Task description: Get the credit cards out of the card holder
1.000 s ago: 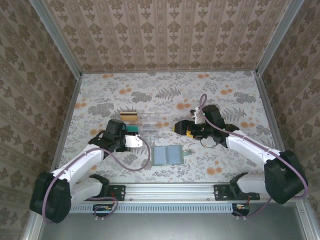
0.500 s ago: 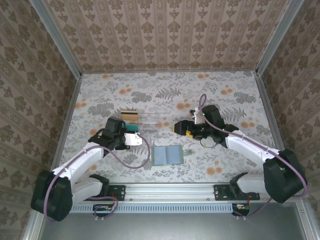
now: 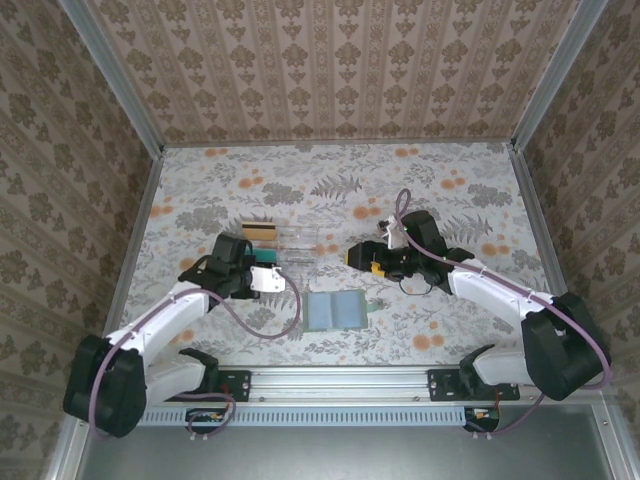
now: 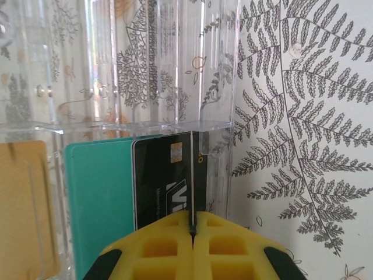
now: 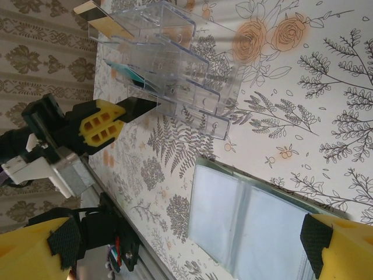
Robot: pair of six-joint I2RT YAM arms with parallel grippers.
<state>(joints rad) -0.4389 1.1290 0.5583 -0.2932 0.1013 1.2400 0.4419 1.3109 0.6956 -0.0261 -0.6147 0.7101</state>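
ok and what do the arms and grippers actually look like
The left arm and right arm have white links with black joints, and a mauve cable trails along each. The left gripper and right gripper have yellow fingers with moulded square pockets and black pads. A white block sits by the left wrist.

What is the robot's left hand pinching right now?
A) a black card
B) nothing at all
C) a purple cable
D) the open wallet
A: in the left wrist view, the yellow fingers of the left hand are shut on the edge of a black card at the clear tray, beside a teal card.
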